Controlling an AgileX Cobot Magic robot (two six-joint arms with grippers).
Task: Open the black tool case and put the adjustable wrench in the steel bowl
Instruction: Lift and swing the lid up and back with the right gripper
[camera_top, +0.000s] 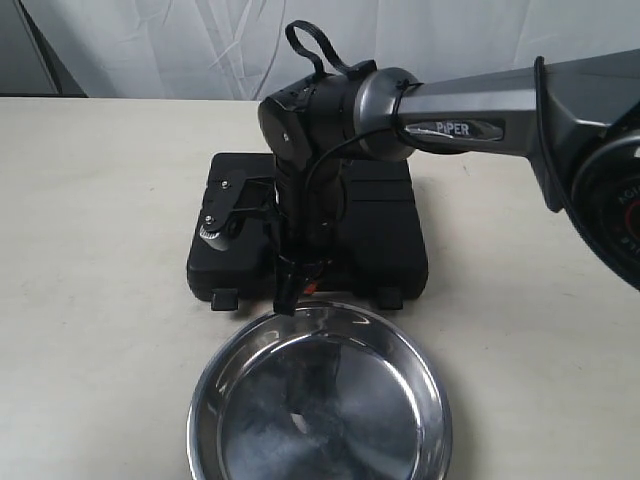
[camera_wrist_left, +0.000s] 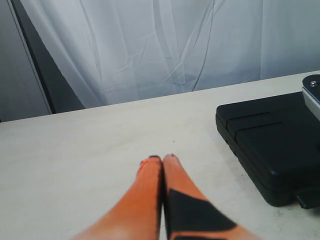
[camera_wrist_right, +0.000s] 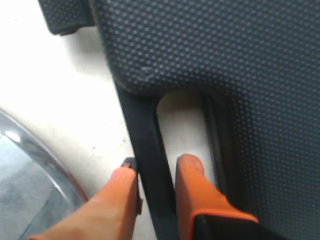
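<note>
The black tool case lies closed on the table, its two front latches facing the steel bowl. My right gripper points down at the case's front edge. In the right wrist view, my right gripper is shut on the case handle, with one orange finger inside the handle opening and the other outside. The bowl's rim shows beside it. My left gripper is shut and empty above bare table, to the side of the case. The adjustable wrench is hidden.
The right arm reaches across over the case from the right. A white curtain hangs behind the table's far edge. Bare table surface lies to the left and right of the case and bowl.
</note>
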